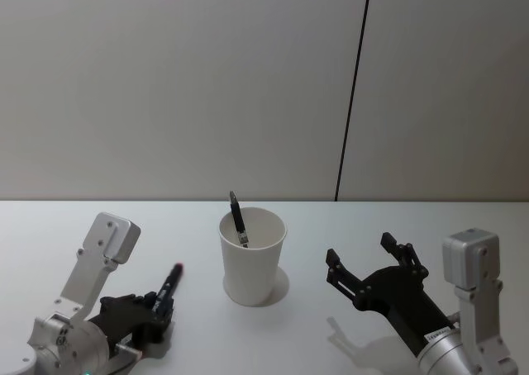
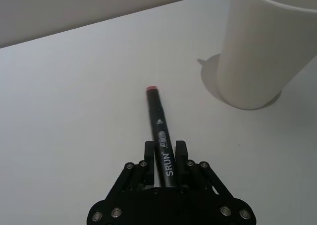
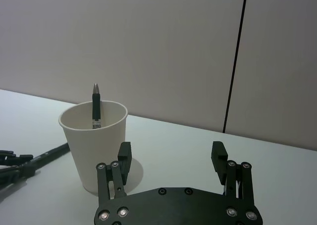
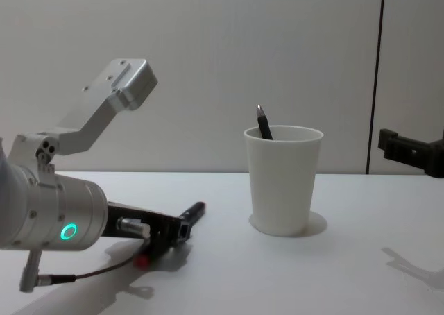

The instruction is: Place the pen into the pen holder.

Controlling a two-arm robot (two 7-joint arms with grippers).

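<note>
My left gripper is closing on a black pen with a red end, lying on the table to the left of the pen holder. The wrist view shows the pen between both fingers, its red end pointing to the left of the white paper cup. The pen holder stands upright mid-table with another dark pen leaning inside it. My right gripper hovers open and holding nothing to the right of the cup. From the chest, the pen lies left of the cup.
The white table runs back to a plain wall with a black vertical seam. My right gripper faces the wall. One of its fingers juts in from the chest view's right edge.
</note>
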